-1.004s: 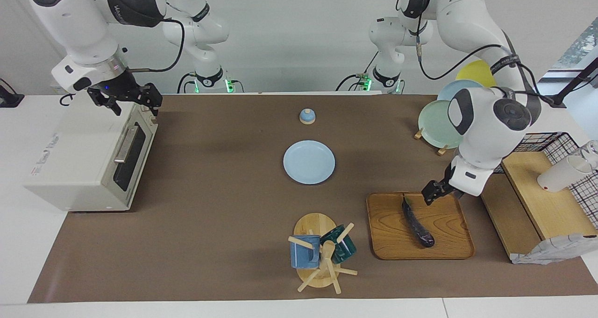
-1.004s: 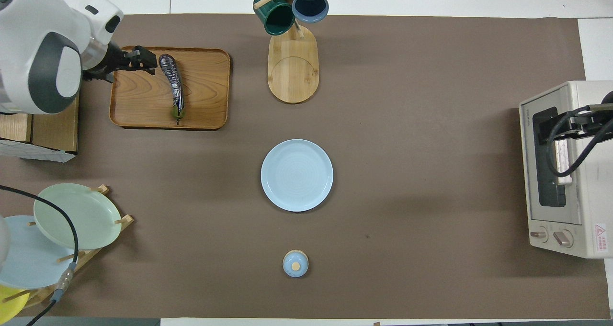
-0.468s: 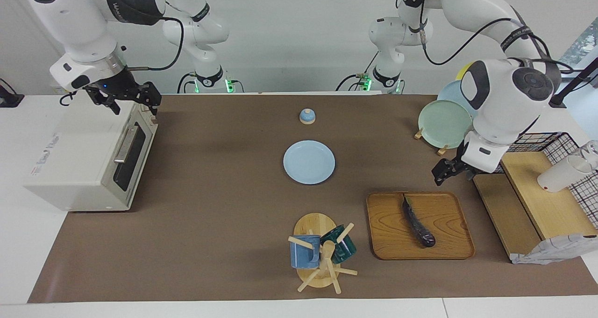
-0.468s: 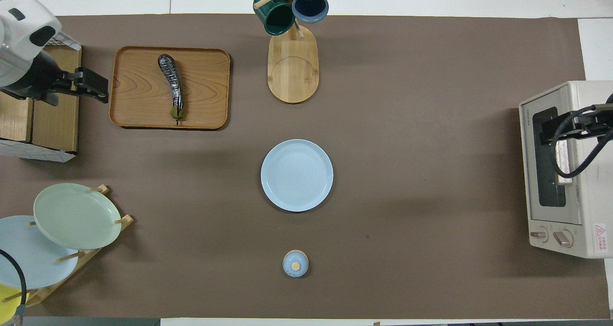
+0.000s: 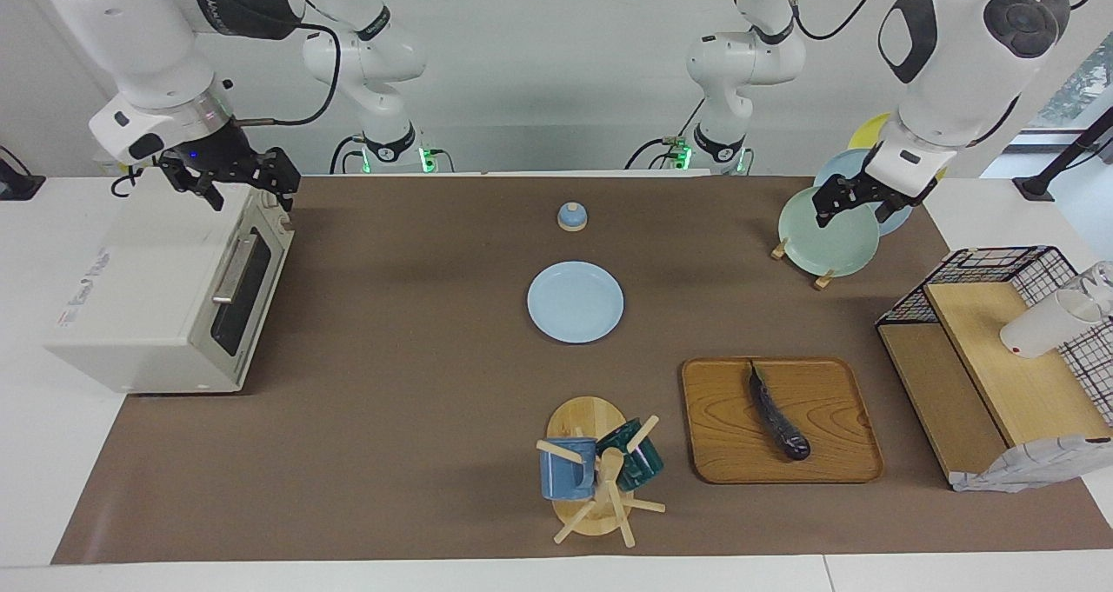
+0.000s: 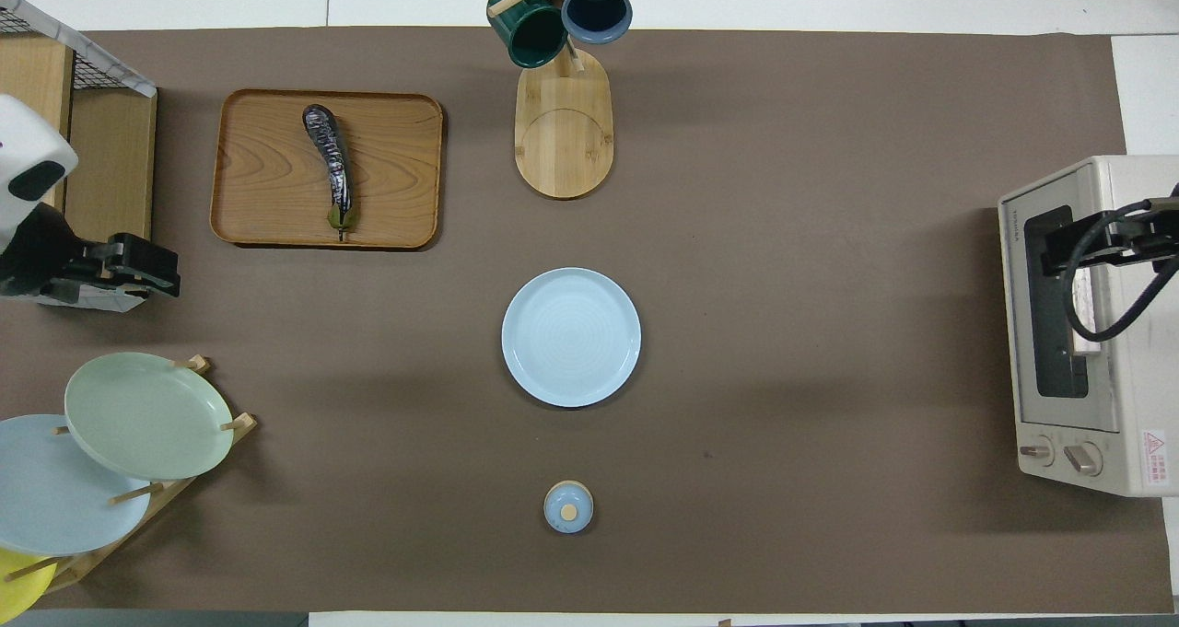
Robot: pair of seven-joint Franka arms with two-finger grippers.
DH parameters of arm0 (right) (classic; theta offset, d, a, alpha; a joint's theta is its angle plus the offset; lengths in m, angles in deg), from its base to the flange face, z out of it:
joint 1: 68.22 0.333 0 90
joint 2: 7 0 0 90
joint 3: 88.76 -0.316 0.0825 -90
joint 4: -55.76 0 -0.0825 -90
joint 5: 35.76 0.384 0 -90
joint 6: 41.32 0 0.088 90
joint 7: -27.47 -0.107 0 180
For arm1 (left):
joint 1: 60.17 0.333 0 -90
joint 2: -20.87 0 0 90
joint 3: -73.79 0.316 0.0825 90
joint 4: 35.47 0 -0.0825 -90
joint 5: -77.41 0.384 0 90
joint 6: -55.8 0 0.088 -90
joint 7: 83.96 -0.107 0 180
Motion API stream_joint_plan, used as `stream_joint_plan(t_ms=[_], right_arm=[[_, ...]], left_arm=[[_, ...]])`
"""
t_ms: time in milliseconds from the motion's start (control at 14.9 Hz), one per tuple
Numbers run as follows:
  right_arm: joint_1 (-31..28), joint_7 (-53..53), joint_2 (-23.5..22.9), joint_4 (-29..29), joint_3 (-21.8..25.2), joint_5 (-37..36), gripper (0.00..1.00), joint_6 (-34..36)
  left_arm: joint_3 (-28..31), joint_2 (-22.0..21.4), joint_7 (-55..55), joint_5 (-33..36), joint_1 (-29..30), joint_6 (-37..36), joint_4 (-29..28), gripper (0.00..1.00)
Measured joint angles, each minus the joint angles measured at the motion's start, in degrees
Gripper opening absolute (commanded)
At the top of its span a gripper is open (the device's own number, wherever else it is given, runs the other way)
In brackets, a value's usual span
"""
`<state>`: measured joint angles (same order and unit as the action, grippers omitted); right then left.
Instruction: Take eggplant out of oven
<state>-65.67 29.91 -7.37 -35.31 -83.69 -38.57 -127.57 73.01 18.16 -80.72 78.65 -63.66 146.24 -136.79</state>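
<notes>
Starting at the right arm's end of the table, the white oven [image 5: 165, 292] sits with its glass door shut, and the right gripper [image 5: 233, 177] hangs over its top edge with its claw released and nothing in it. Mid-table lie a blue plate [image 5: 575, 302] and a small blue lid [image 5: 571, 217], with a mug rack [image 5: 596, 468] farther from the robots. Next comes the wooden tray [image 5: 722, 427], and the eggplant [image 5: 776, 415] lies loose on it, well apart from the oven, so by the look of things the job is done and only the pulling away is left. The left gripper [image 5: 856, 197] is up between the shelf and the plate rack, claw released and empty. Doing this last bit well means lifting both arms clear without clipping the plates or the oven handle [image 5: 233, 269]
</notes>
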Motion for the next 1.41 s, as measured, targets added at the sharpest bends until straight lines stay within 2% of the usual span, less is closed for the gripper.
stream_joint_plan(t_ms=[134, 268, 669, 1405], right_arm=[[0.0, 0.0, 0.0, 0.01, 0.01, 0.0, 1.0, 0.0], [0.0, -0.01, 0.0, 0.02, 0.01, 0.05, 1.0, 0.0], [0.0, -0.02, 0.0, 0.13, 0.01, 0.21, 1.0, 0.0], [0.0, -0.02, 0.0, 0.38, 0.01, 0.21, 1.0, 0.0]], left_arm=[[-0.22, -1.51, 0.18, 0.0, -0.01, 0.19, -2.79, 1.0], [-0.43, -1.67, 0.17, 0.0, -0.02, 0.87, -2.86, 1.0], [-0.38, 1.07, 0.25, -2.54, -0.01, -0.98, 5.3, 1.0], [-0.27, 2.13, 0.33, -3.1, 0.06, -0.93, 5.77, 1.0]])
